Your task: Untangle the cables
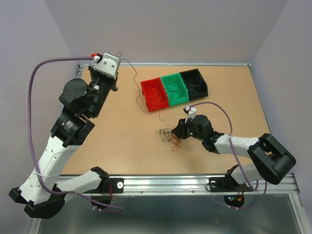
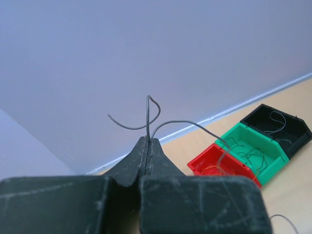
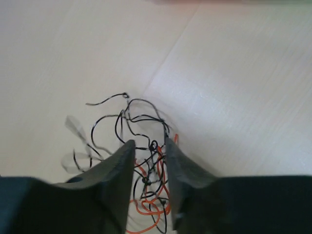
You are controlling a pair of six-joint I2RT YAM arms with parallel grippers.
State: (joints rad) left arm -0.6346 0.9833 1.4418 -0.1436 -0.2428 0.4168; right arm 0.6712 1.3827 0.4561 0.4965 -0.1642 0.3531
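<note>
The cables (image 1: 169, 136) are a small clump of black and red-orange wires on the table, left of my right gripper (image 1: 177, 130). In the right wrist view my right gripper (image 3: 148, 145) is open and low over the clump (image 3: 146, 168), with wires lying between its fingers (image 3: 122, 161). My left gripper (image 1: 117, 56) is raised at the back left. It is shut (image 2: 147, 142) on one thin dark wire (image 2: 148, 114), which arcs down (image 1: 137, 90) to the table by the red bin.
Three small bins stand in a row at the back: red (image 1: 155, 94), green (image 1: 175, 87) and black (image 1: 194, 83), each with thin wires inside. They also show in the left wrist view, red (image 2: 214, 165), green (image 2: 253, 146), black (image 2: 279, 126). Walls bound the back and sides.
</note>
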